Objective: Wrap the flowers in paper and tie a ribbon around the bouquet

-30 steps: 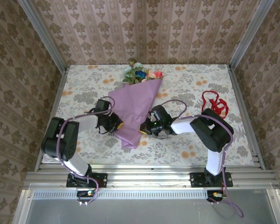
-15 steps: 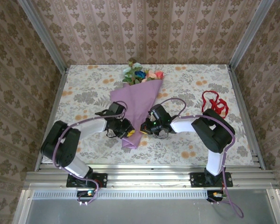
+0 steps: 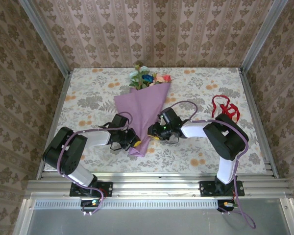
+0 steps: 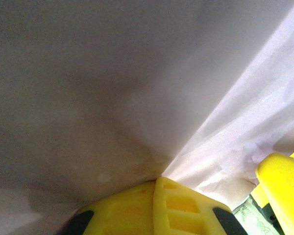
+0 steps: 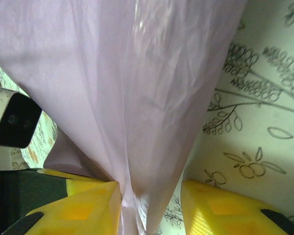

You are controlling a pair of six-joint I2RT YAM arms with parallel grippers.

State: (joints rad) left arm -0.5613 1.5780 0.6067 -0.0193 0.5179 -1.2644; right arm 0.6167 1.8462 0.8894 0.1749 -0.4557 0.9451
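lilac bouquet [image 3: 142,113] — both arms [image 3: 95,138] folded inward

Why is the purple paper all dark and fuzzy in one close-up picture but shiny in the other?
Left wrist view: the paper sits close to the lens, so it looks blurred and shadowy grey, brighter toward the right. Right wrist view: light glares off its sharper creases. Top view: evenly lit, the bouquet crisp.

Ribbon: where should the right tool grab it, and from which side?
Grip the ribbon at its denser bunch of strands on the right, coming straight down from above with the right tool. It lies flat on the tablecloth as a thin cord, so a side approach would likely find little to pinch.
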